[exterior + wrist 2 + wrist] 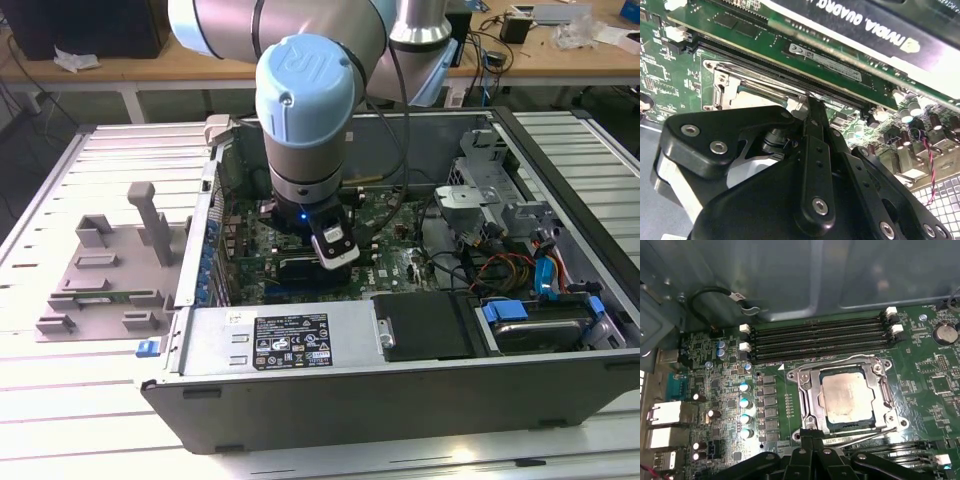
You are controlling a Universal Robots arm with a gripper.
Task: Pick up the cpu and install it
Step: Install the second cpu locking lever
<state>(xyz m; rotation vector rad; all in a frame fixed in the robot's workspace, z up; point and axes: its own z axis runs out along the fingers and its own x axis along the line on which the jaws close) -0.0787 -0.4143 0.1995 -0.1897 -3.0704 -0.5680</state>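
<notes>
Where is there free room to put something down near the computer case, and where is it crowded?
Free: the slatted table in front of the grey tray, and the strip right of the computer case. Crowded: inside the case, where the gripper hangs over the motherboard near the cpu in its socket.

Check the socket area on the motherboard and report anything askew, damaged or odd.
The pale silver-grey square cpu lies flat and square inside the metal-framed socket, with dull smears across its top. The socket frame looks intact, nothing bent. The black gripper sits at the socket's edge. Nothing else stands out.
</notes>
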